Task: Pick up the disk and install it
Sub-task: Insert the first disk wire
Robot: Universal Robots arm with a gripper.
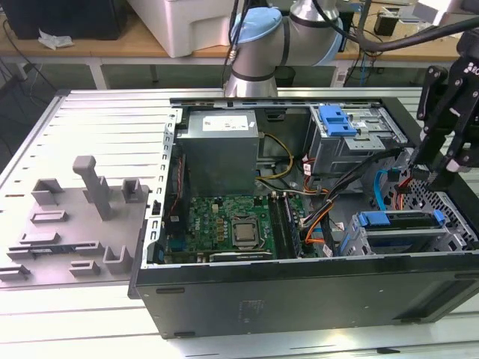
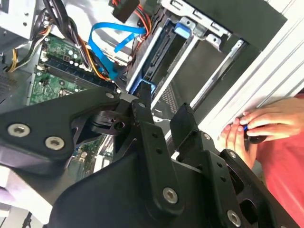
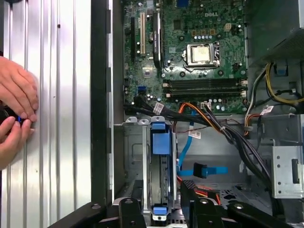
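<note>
The disk (image 1: 400, 221) sits on edge in the lower silver drive cage at the exterior view's right, its blue carrier bracket facing up. My gripper (image 1: 434, 170) hangs just above that cage's far end. In the first wrist view the disk (image 3: 160, 142) runs down the cage slot, and my gripper (image 3: 164, 210) is open, one black finger (image 3: 131, 212) on each side of the disk's blue end tab with a small gap on both sides. In the second wrist view the disk (image 2: 159, 57) lies beyond my gripper (image 2: 164, 111), whose fingertips (image 2: 142, 102) stand apart.
The open computer case (image 1: 299, 288) holds a motherboard (image 1: 232, 224), a grey power supply (image 1: 221, 153), an upper cage with a blue tab (image 1: 337, 120) and loose cables (image 3: 204, 168). A person's hands (image 3: 16, 109) rest on the ribbed table beside the case. A grey fixture (image 1: 82, 217) stands at the exterior view's left.
</note>
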